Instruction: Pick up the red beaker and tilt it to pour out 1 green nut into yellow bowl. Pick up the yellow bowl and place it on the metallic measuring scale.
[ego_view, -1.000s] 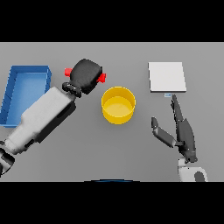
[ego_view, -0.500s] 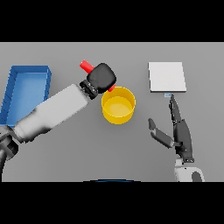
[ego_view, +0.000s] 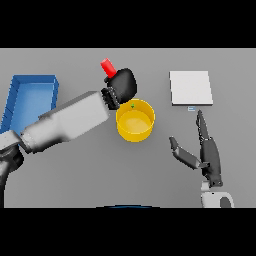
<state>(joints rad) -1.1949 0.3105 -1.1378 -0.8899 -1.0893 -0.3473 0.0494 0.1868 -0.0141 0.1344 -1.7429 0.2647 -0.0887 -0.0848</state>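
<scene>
My left hand (ego_view: 123, 86) is closed around the red beaker (ego_view: 107, 66), with my fingers curled over most of its body so that only its red end shows, sticking out on the far left side of the hand. The beaker is tilted and held just above the far left rim of the yellow bowl (ego_view: 135, 120). 1 small green nut (ego_view: 132, 105) shows at the far inner edge of the bowl, directly below my left hand; I cannot tell whether it is resting on the bowl or not. The bowl stands upright on the grey table (ego_view: 100, 170), near its centre.

My right hand (ego_view: 207, 152) is at the near right, well apart from the bowl, fingers straight and pointing away from me, thumb spread to the left, holding nothing. Its fingertips lie just short of the metallic measuring scale (ego_view: 190, 87), a flat pale square at the far right, which carries nothing.

A blue tray (ego_view: 31, 95) sits at the far left of the table, partly covered by my left arm.
</scene>
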